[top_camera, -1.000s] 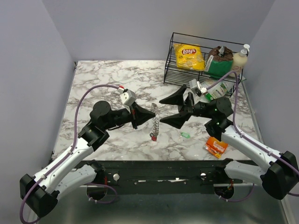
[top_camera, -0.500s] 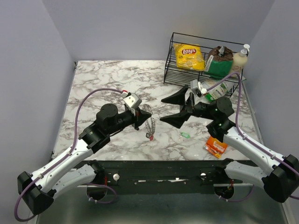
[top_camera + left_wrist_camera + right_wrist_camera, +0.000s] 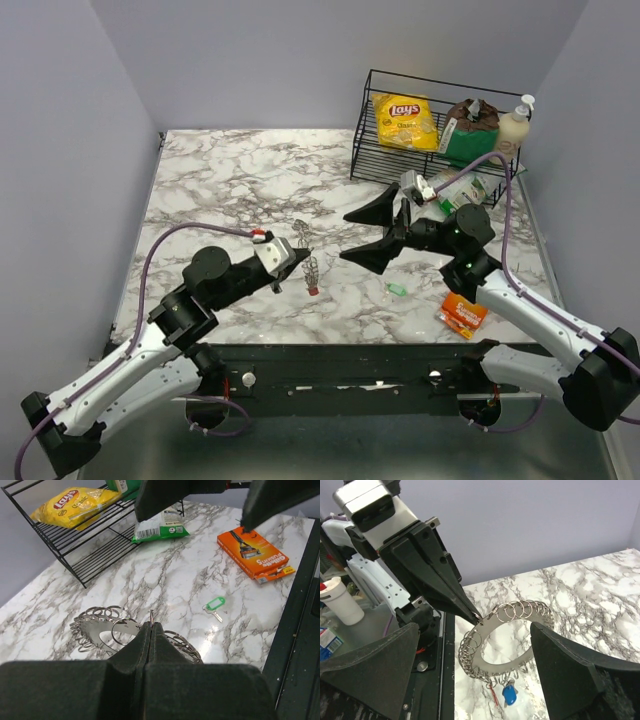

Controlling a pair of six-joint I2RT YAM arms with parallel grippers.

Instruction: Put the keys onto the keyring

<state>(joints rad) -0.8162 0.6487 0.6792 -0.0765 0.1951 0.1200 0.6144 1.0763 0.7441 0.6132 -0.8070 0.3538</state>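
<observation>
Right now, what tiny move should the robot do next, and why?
Probably lower the open right tool toward the pale green key, which lies loose on the table. The left tool is shut on the keyring, holding it up, and the blue key already hangs from it.

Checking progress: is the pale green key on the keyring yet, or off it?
Off. The green key lies loose on the table, apart from the keyring the left end effector pinches.
</observation>
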